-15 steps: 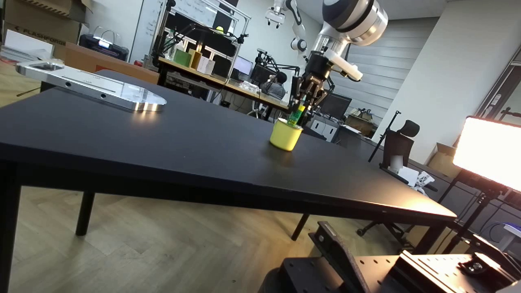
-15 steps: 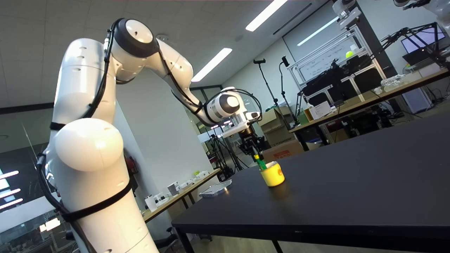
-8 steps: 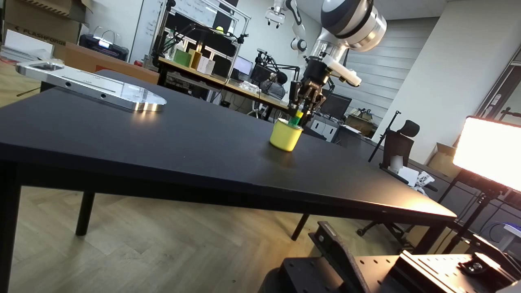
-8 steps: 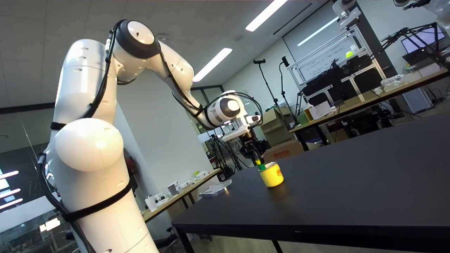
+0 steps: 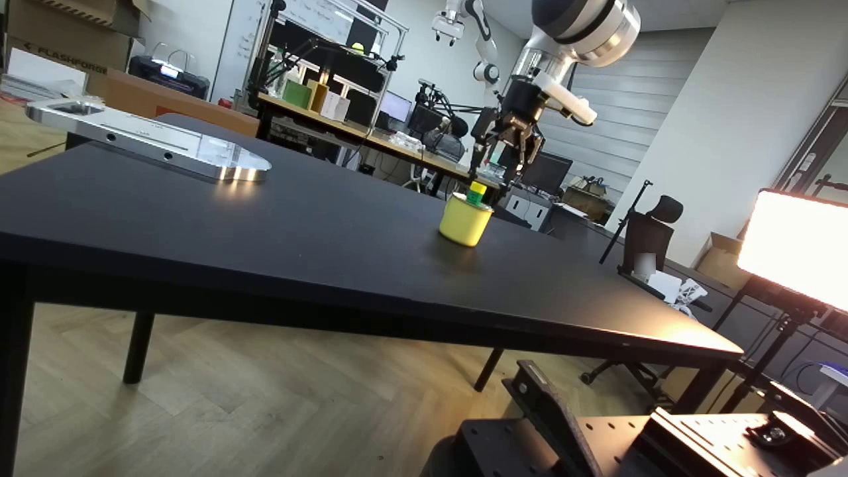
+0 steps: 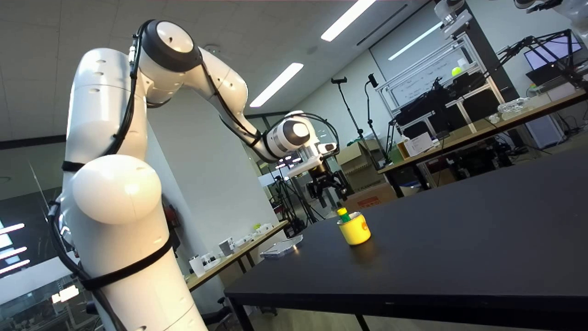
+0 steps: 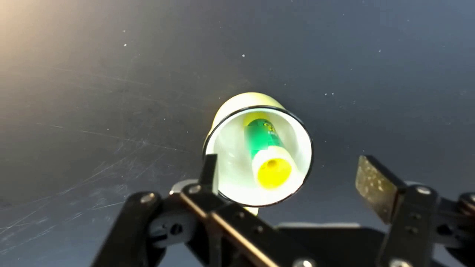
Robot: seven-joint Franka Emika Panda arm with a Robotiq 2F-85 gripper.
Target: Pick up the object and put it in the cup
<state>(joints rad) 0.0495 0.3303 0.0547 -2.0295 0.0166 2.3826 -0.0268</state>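
The yellow cup (image 5: 464, 224) (image 6: 356, 231) stands upright on the black table in both exterior views. Inside it leans the object, a green stick with yellow ends (image 5: 476, 193) (image 6: 343, 214), its top end poking out above the rim. In the wrist view I look down into the cup's white inside (image 7: 232, 161), where the stick (image 7: 259, 139) slants with its yellow end (image 7: 274, 173) towards me. My gripper (image 7: 291, 176) (image 5: 487, 187) (image 6: 331, 206) is open just above the cup, its fingers (image 7: 375, 185) spread wide and apart from the stick. The stick's lower end rests inside the cup.
A silver metal plate (image 5: 152, 138) (image 6: 281, 247) lies on the black table (image 5: 318, 245), well away from the cup. A bright lamp panel (image 5: 798, 248) stands beyond the table. A desk with a frame (image 5: 358, 129) and boxes is in the background.
The stick went down further into the cup between my fingers. Since then the jaws have opened and let it go, and the gripper has risen a little. The cup has hardly moved.
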